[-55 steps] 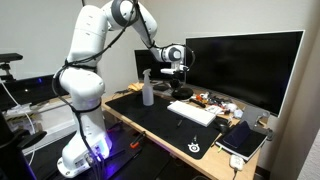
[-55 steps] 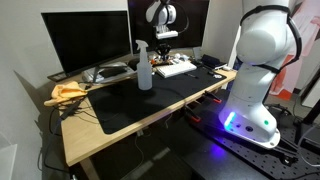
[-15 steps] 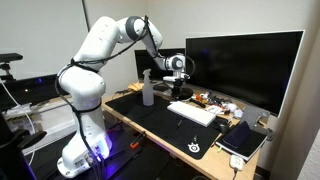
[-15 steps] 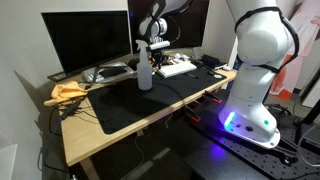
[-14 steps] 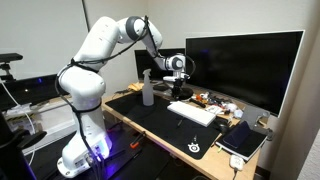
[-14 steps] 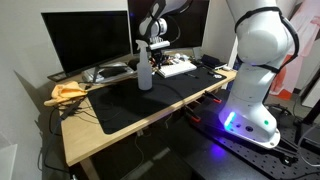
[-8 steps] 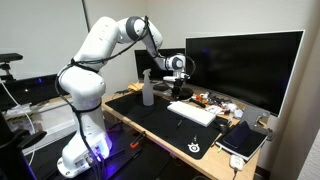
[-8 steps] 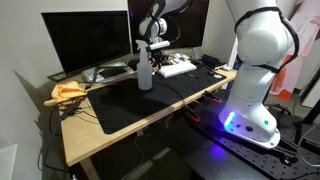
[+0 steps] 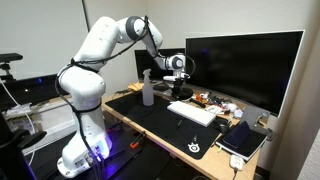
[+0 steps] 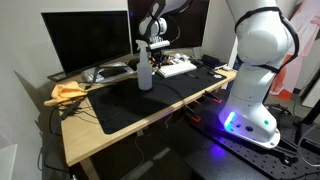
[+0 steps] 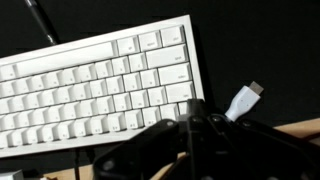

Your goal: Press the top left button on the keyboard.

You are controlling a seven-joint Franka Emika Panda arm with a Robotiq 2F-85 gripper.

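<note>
The white compact keyboard [image 9: 193,113] lies on the black desk mat in front of the large monitor; it also shows in the other exterior view [image 10: 178,67]. In the wrist view the keyboard [image 11: 90,85] fills the upper left, with one corner at the upper right. My gripper [image 9: 179,77] hangs above the desk over the keyboard's end nearest the spray bottle, apart from the keys [image 10: 157,47]. In the wrist view its dark fingers [image 11: 193,118] are pressed together, empty, just off the keyboard's lower right edge.
A white spray bottle [image 9: 147,89] [image 10: 143,70] stands close beside the gripper. A large black monitor [image 9: 243,65] [image 10: 85,40] stands behind the keyboard. A dark notebook-like slab [image 9: 243,138] lies past the keyboard. A white cable plug [image 11: 245,100] lies near the fingers.
Over the last second the gripper has moved only slightly. Since 3.7 s ago the gripper has come lower, toward the spray bottle and the keyboard.
</note>
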